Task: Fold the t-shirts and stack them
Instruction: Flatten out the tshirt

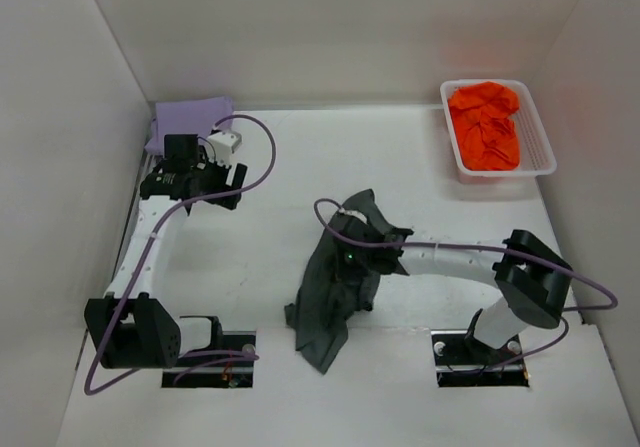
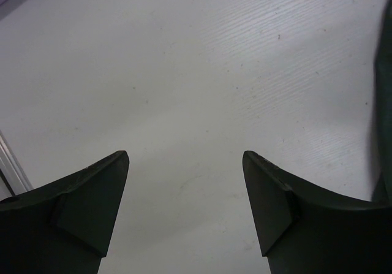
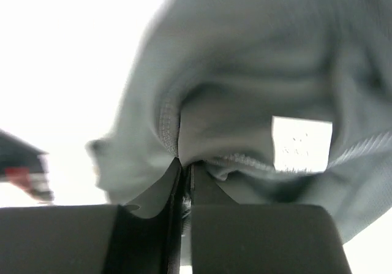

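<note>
Right gripper [image 3: 182, 165] was clamped on a thin fold of grey shirt [image 1: 330, 307] near the front edge. The fold could slip free. Left gripper [image 2: 185, 157] gaped, empty.

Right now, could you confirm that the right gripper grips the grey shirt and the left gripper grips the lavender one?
Not quite: the left gripper is open and empty, as the left wrist view shows. The right gripper does grip the grey shirt.

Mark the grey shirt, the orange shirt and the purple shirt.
grey shirt [image 1: 325, 317]: top view, middle of the draped fabric.
orange shirt [image 1: 485, 127]: top view, centre of the crumpled heap.
purple shirt [image 1: 185, 117]: top view, its flat folded top face.
</note>
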`<state>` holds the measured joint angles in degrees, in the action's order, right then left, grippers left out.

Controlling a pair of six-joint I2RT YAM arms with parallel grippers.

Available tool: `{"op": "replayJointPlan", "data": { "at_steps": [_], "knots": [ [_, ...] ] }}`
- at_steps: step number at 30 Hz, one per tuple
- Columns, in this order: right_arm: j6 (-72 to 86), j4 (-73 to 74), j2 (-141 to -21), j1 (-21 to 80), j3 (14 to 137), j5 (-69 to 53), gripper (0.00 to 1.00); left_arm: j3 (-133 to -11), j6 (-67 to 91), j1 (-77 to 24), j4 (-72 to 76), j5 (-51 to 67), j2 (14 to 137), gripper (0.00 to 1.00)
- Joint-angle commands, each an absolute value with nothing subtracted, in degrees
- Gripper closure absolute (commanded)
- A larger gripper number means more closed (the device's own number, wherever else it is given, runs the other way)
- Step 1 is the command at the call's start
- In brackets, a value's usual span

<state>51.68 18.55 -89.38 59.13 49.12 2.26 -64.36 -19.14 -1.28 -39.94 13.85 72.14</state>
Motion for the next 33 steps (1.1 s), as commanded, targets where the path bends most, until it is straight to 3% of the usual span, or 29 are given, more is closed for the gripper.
{"op": "replayJointPlan", "data": {
  "at_steps": [1, 4, 7, 8, 9, 10, 11, 14, 18, 22, 27, 33],
  "knots": [
    [44.31, 16.78, -88.33, 58.05, 62.11, -0.26, 1.00, -64.07, -19.69, -0.05, -37.79, 15.03, 70.57, 0.25],
    [41.40, 21.69, -87.02, 55.34, 67.67, 0.26, 1.00, -64.86, -19.69, 0.66, -37.71, 15.03, 71.54, 0.25],
    [39.91, 23.29, -85.08, 46.49, 61.12, -0.35, 0.94, -65.39, -20.04, -0.04, -37.71, 14.59, 72.33, 0.25],
    [39.21, 23.12, -84.82, 44.19, 58.91, -0.53, 0.89, -65.48, -20.21, -0.39, -37.71, 14.50, 72.59, 0.25],
    [37.72, 22.51, -84.81, 40.94, 56.28, -0.35, 0.78, -65.57, -20.30, -0.92, -37.71, 14.41, 72.86, 0.25],
    [35.79, 21.80, -84.99, 37.95, 54.42, -0.35, 0.59, -65.65, -20.39, -1.70, -37.71, 14.33, 73.12, 0.25],
    [34.03, 20.75, -84.99, 35.31, 53.27, -0.53, 0.50, -65.74, -20.39, -2.32, -37.71, 14.33, 73.39, 0.25],
    [31.38, 20.21, -81.49, 31.78, 53.00, -0.18, 0.36, -65.92, -20.83, -5.04, -38.32, 13.54, 73.92, 0.26],
    [33.91, 22.40, -74.54, 36.23, 53.00, 3.50, 0.36, -64.43, -22.50, -6.98, -38.06, 11.61, 73.30, 0.25],
    [42.26, 24.52, -74.44, 49.85, 53.87, 7.91, 0.40, -61.09, -22.68, -7.51, -37.36, 12.04, 73.56, 0.26],
    [47.37, 24.43, -86.80, 62.25, 60.89, 8.26, 0.39, -53.90, -24.60, -11.19, -32.97, 14.49, 76.90, 0.27],
    [46.41, 23.03, -98.25, 64.38, 67.58, 10.71, 0.35, -47.90, -23.74, -15.51, -21.56, 19.68, 79.18, 0.27]
  ]
}}
